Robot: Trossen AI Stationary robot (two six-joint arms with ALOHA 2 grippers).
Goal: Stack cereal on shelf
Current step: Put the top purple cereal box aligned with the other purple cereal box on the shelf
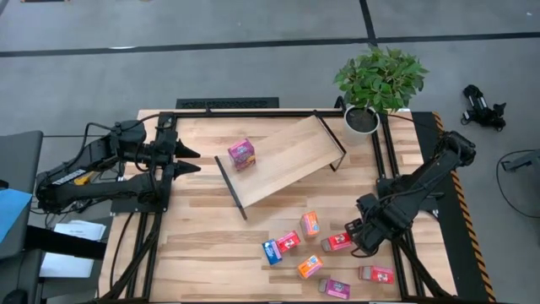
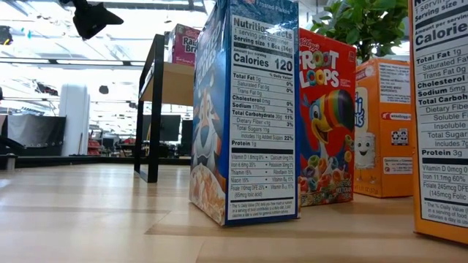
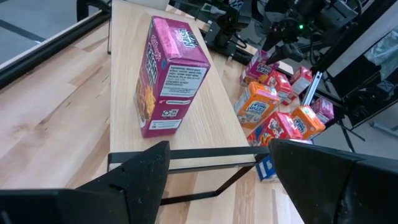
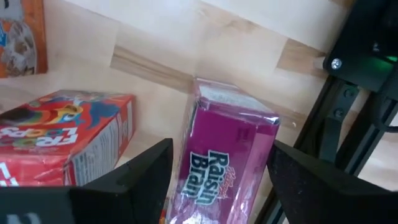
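Between the spread fingers of the right gripper [image 4: 217,180] stands a magenta Raisin Bran box [image 4: 227,158]; the jaws are wide, one finger on each side of the box, and contact with its faces cannot be confirmed. Just beside this gripper, on the tabletop [image 1: 202,245], stands a red Froot Loops box [image 4: 65,134]. An orange box [image 4: 22,37] sits farther out past the same finger.

From above, the right gripper [image 1: 361,235] hangs low over the near right part of the table, at the edge of the loose cereal group. Beside it stand a red box [image 1: 337,241] and a second red box [image 1: 288,241]. An orange box [image 1: 310,223] stands beyond them, toward the shelf. A blue box [image 1: 271,251], another orange box [image 1: 310,267], a magenta box and a third red box stand nearer the table's front edge.

The left gripper [image 1: 187,160] waits at the left side of the table, jaws wide, pointing at the shelf [image 1: 287,160]. The shelf is a tilted light-wood board with black end brackets. Directly ahead of the left gripper [image 3: 217,180], a magenta cereal box [image 3: 169,74] stands upright on the shelf near its left bracket. A potted plant [image 1: 378,84] stands at the far right corner.
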